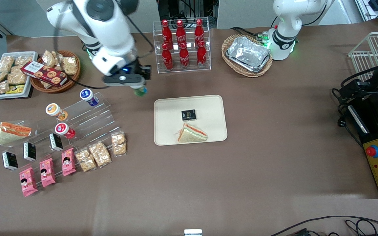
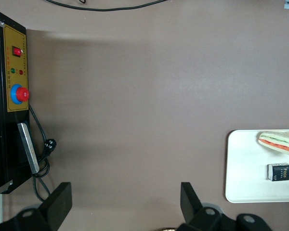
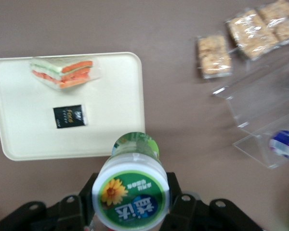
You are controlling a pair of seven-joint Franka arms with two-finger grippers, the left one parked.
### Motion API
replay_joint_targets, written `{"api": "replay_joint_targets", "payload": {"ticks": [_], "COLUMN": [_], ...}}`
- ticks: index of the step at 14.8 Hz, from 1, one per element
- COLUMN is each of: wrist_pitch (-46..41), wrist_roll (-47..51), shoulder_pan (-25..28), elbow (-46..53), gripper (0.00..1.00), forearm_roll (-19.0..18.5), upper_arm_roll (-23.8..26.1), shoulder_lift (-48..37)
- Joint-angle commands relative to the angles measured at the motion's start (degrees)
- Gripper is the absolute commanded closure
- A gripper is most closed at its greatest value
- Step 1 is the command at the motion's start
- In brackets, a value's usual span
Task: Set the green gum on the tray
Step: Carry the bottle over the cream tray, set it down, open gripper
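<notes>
End effector: the end effector (image 1: 136, 86) hangs above the worktop (image 1: 274, 157) in the upper left of the front frame, clenched around the green gum (image 3: 131, 192).
Green gum: held off the surface, its green base (image 1: 140, 91) showing under the fingers in the front view, near the tray's upper-left corner but not yet over it; the wrist camera looks down on its white lid with the flower label.
Tray: the tray (image 1: 208, 108) lies flat at mid-frame in the front view, carrying a small black packet (image 1: 188, 115) and a wrapped sandwich (image 1: 191, 133); its left part is bare.
Handling: the canister looks like rigid plastic, probably light, with smooth round walls that may slip or twist in a weak pinch; a hold across the body below the lid seems safest.
Step in hand: judged to be the carry toward the tray.
Risk: set down tilted, it could roll; the bare corner nearest the end effector suits best.
Nearby: the blue-lidded canister (image 1: 89, 97) rests on the clear acrylic steps (image 1: 90, 118).
</notes>
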Motion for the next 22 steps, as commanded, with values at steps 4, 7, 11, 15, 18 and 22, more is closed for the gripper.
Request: {"api": "replay_joint_targets", "payload": {"ticks": [4, 7, 11, 15, 18, 22], "wrist_pitch": [20.8, 28.8, 34.3, 37.3, 39.4, 38.5], "wrist_roll": [8.6, 9.0, 9.0, 9.0, 9.0, 8.9], "shoulder_pan": [-0.9, -0.4, -0.6, -1.0, -1.1, -2.6], "elbow": [-10.9, -14.3, -16.0, -15.8, -15.6, -15.5], "gripper": [0.51, 0.51, 0.50, 0.50, 0.49, 0.00], "forearm_roll": [-1.1, -1.3, -3.4, -5.0, -5.4, -5.4], "upper_arm_roll": [5.9, 6.9, 6.9, 6.8, 6.5, 6.4], "shoulder_lift": [8.6, 13.3, 18.5, 22.4, 25.1, 25.5]}}
